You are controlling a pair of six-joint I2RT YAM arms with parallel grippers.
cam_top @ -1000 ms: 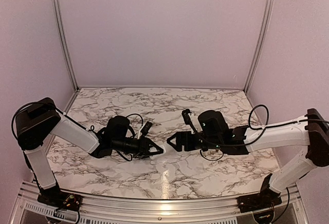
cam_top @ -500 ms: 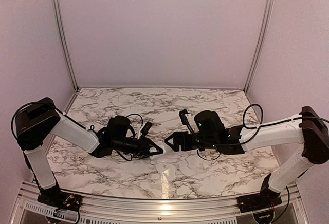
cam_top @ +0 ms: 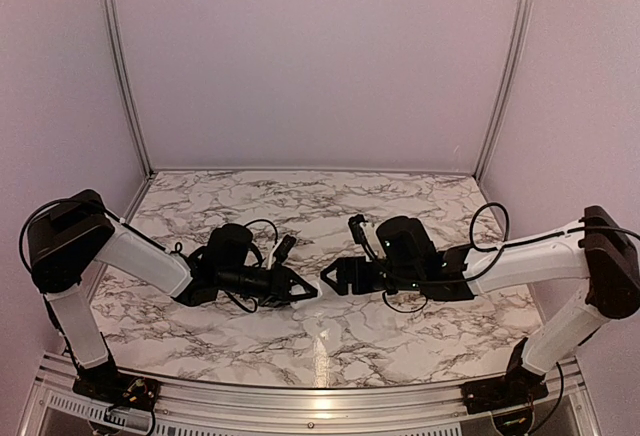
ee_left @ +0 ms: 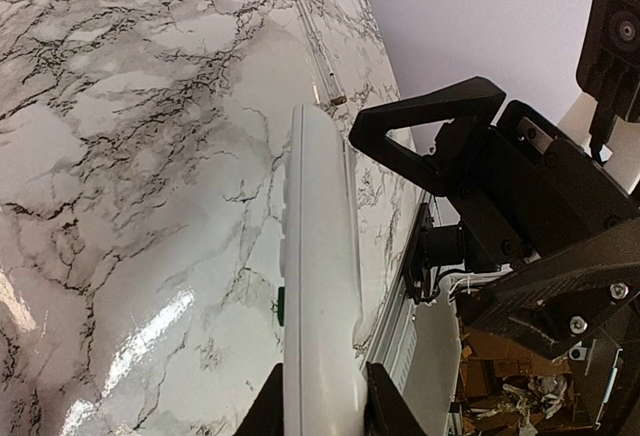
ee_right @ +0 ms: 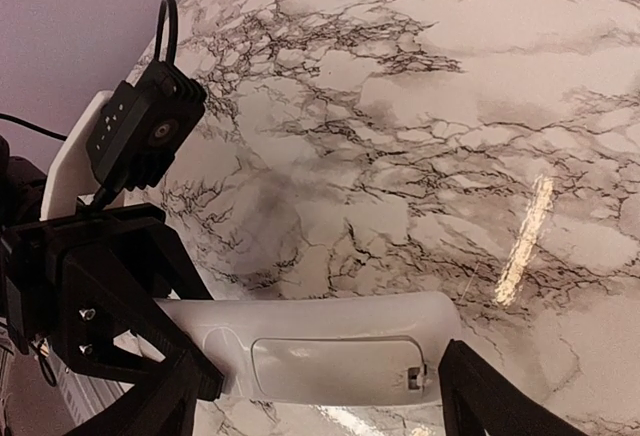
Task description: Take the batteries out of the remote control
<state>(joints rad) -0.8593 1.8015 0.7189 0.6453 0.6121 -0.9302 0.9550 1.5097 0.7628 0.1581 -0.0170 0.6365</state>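
1. The small slim white plastic remote control with rounded ends [ee_right: 330,341] is up off the glossy white-and-grey marble tabletop [cam_top: 400,206], roughly level. It's hanging over the near-middle stretch of the tabletop.
2. The left arm's black two-finger gripper [cam_top: 300,293] is pinching the remote's left end. In the left wrist view you can see a finger pressed on each broad face, and the rest of the bar sticks out past the fingertips.
3. The right arm's black gripper [cam_top: 328,278] is spread wide right at the remote's free end. From its own wrist cam the remote lies straight across the gap between the two fingers. Can't tell if either finger is actually touching the plastic.
4. The remote's back faces the right wrist cam, and the flat rectangular white battery cover [ee_right: 335,356] is on it, closed and flush, taking up the half nearer the free end.
5. The batteries themselves can't be seen from any angle.
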